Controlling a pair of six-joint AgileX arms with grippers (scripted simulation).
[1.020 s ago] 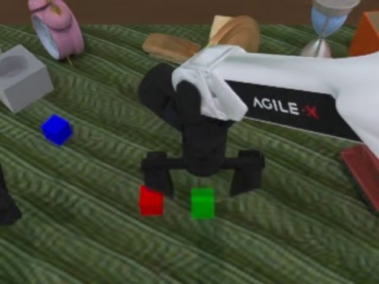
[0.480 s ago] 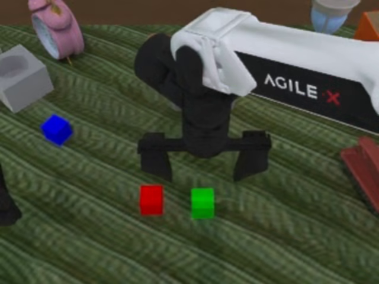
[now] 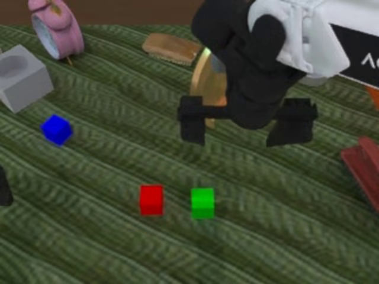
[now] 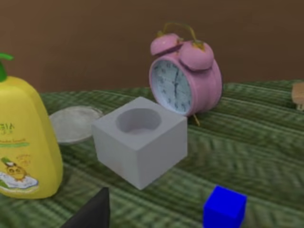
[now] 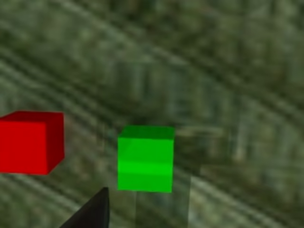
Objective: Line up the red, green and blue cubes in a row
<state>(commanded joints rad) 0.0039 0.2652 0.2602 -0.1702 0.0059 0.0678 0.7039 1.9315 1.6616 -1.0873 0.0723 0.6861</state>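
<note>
- Sitting side by side near the middle of the bench [image 3: 89,248], the red cube [image 3: 151,199] and green cube [image 3: 202,203] are level with each other, a small gap between them, both flat on the green cloth
- Lying well apart from that pair, toward the left of the bench, the blue cube [image 3: 57,129] is turned at an angle and rests near the grey block [image 3: 22,77] with its round hollow
- Handling, as I judge it: all three look small, rigid and light, smooth-faced, so a pinch across two opposite flat sides should hold; the blue one would want the fingers turned to match its skew
- Hanging above the bench behind the pair, the right end effector [image 3: 246,127] is spread wide and carries nothing
- Showing only as a dark sliver at the left edge, the left end effector [image 3: 3,192] cannot be judged for grip state; it is the nearer one to the blue cube
- Open cloth lies left of the red cube and right of the green, room for a third in line
- Crowding the far side are a pink alarm clock [image 3: 56,26], a gold disc [image 3: 208,86] and a brush, so low sweeps there look risky
</note>
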